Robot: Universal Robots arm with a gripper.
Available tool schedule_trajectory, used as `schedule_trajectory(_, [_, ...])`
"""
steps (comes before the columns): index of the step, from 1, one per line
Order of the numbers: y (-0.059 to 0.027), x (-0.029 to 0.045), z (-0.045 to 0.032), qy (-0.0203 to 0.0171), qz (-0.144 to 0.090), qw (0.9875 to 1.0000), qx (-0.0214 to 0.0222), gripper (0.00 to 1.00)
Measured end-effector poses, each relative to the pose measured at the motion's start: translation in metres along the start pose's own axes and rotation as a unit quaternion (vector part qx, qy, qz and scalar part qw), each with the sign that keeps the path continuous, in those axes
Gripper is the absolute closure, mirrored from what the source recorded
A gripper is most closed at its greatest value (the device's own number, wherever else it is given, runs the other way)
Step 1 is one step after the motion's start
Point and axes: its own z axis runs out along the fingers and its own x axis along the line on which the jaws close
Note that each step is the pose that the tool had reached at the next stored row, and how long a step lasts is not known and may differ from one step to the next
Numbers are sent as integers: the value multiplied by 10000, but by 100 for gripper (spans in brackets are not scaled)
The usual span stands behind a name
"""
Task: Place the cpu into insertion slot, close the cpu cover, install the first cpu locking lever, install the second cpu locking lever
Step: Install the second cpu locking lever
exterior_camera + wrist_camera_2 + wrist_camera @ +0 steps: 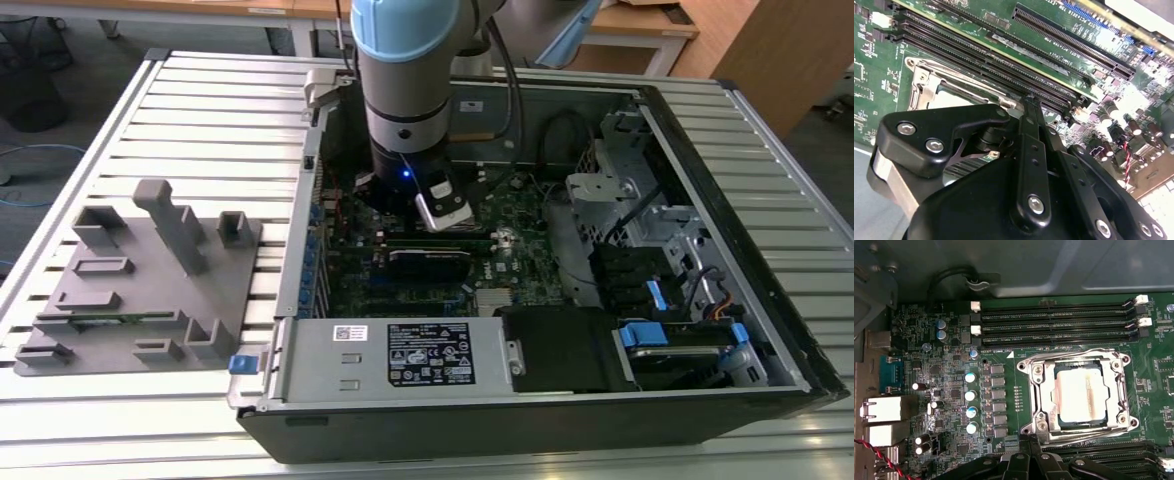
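The cpu [1082,396] sat in the slot [1040,412] under the closed cover [1117,392]. The gripper [1030,99] hovered beside it, fingers pressed together, holding nothing.

1. The chip [1082,395] has a pale, dull metal top.
2. The frame [1078,396] around it is shiny, silvery metal.
3. The circuit board [1004,390] is glossy green.
4. The gripper [1030,102] is matt black, with bright metal screws.
5. The table [200,120] is ribbed, pale metal.

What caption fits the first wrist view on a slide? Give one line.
CPU seated in the insertion slot with the CPU cover closed over it, gripper poised at the socket's edge beside the memory slots.
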Motion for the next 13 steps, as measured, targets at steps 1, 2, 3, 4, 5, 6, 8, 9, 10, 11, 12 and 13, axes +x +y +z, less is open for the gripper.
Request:
schedule_trajectory(1, [0,0,1,0,0,10000,-2,89])
schedule_trajectory(2, [1,0,2,0,0,10000,-3,89])
schedule_trajectory(3, [1,1,3,0,1,10000,-4,89])
schedule_trajectory(4, [1,0,3,0,0,10000,-4,89])
schedule_trajectory(5, [1,0,3,0,0,10000,-4,89])
schedule_trajectory(6, [1,1,3,0,1,10000,-4,89])
schedule_trajectory(8, [1,1,3,0,1,10000,-5,89])
schedule_trajectory(9, [1,1,3,0,1,10000,-5,89])
schedule_trajectory(10, [1,1,3,0,1,10000,-5,89])
schedule_trajectory(11, [1,1,3,0,1,10000,-5,89])
schedule_trajectory(12, [1,0,3,0,1,10000,-5,89])
schedule_trajectory(13, [1,0,2,0,1,10000,-6,89])
